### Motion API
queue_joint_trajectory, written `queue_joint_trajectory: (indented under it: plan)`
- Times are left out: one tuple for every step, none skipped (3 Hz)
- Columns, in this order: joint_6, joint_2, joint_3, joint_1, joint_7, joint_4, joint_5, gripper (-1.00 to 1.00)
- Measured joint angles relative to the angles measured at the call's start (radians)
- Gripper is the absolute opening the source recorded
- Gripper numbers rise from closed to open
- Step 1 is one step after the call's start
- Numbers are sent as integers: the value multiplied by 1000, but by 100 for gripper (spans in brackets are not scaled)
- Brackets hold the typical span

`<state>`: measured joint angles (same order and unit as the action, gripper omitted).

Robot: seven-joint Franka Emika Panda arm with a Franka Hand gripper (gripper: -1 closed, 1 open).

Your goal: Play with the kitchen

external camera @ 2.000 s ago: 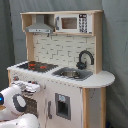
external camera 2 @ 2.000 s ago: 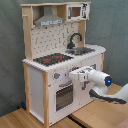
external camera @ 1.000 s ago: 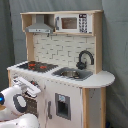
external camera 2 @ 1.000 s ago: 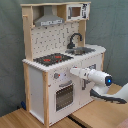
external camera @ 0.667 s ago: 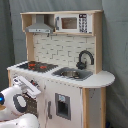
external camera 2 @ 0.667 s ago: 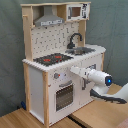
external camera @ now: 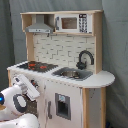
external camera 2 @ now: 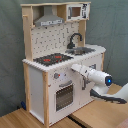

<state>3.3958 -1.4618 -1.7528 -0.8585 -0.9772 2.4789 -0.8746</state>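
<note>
The tall white and light-wood toy kitchen (external camera: 62, 65) (external camera 2: 60, 60) stands on a wooden floor (external camera 2: 100, 117) before a grey curtain. The white robot gripper (external camera: 31, 86) (external camera 2: 75, 68) reaches its front panel just below the black stovetop (external camera 2: 52, 59), beside the knobs; whether its jaws are apart cannot be told.

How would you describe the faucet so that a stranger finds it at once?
Start at the toy kitchen and find its white countertop. At the end away from the black stovetop lies a grey sink. Behind it rises the faucet, the only black, arched piece there.
</note>
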Motion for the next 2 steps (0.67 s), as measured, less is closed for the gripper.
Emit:
queue_joint_trajectory:
  plan:
    - [0,0,0,0,112,0,0,-100]
    - [0,0,0,0,221,0,-1,-100]
